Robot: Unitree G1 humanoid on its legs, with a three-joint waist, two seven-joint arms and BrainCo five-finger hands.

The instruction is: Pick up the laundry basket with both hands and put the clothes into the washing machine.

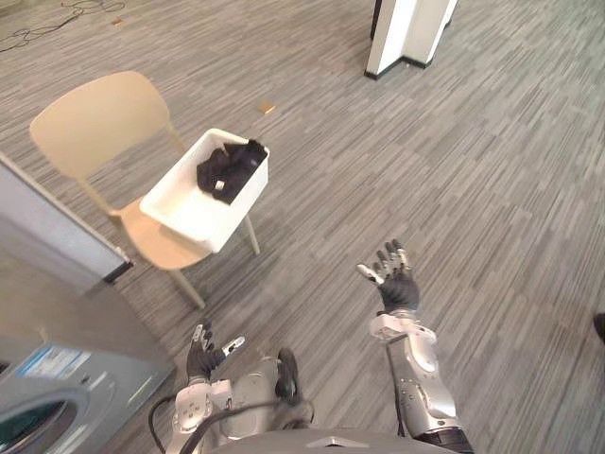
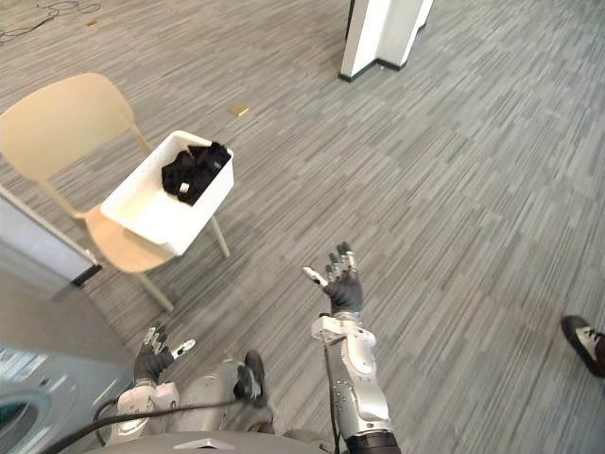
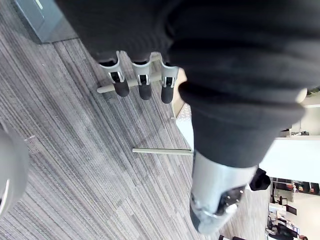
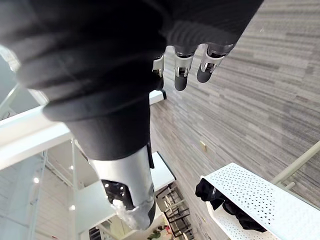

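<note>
The right robot hand [image 1: 395, 279] is hovering over the grey striped carpet floor [image 1: 454, 142] with its palm turned inward and down, its fingers spread apart and gripping nothing. The left robot hand [image 1: 201, 355] is hanging lower and closer to the body, its fingers likewise spread and empty. The white perforated plastic laundry basket [image 1: 248, 194] is sitting well ahead of both robot hands, beyond the left robot hand and off to the left of the right one. It is resting on the seat of a beige plastic chair [image 1: 95, 118], and neither robot hand is touching it. The black crumpled clothes [image 1: 230, 168] are lying at the basket's far end. The grey front-loading washing machine [image 1: 57, 397] is standing just to the left of the left robot hand. A white square pillar [image 1: 402, 33] is rising far beyond the right robot hand, and a person's dark shoe [image 2: 586, 342] is showing well off to its right.
</note>
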